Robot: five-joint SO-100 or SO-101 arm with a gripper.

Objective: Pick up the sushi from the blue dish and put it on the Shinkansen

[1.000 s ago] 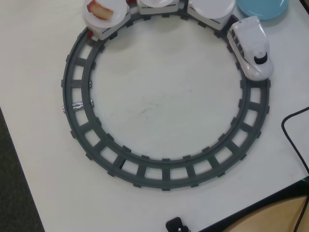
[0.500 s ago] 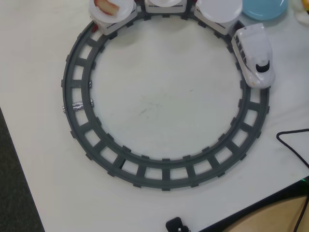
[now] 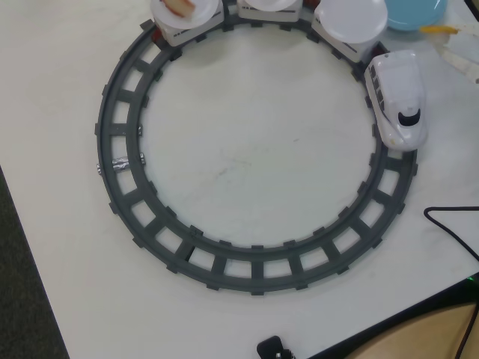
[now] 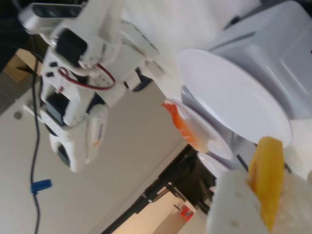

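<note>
Sushi [image 4: 265,180] clamped in gripper [image 4: 263,195] jaws, wrist view, just beside white plate [image 4: 229,92] on train [image 3: 397,97]. Blue dish [image 3: 415,13] behind. Risk: early release or off-centre drop, sushi rolls off plate onto track [image 3: 127,202].

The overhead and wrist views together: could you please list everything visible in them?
Track: one, dark grey ring, mid-table.
Shinkansen: one, white, on the track's right side.
White plates: three atop cars, top edge; one in the wrist view bears an orange-and-white piece.
Blue dish: one, light blue, top right.
Sushi: one, yellow, between the fingers.
Black cable: one, right edge.
Table: white.
Gripper: shut on the sushi.
Arm: white.
</note>
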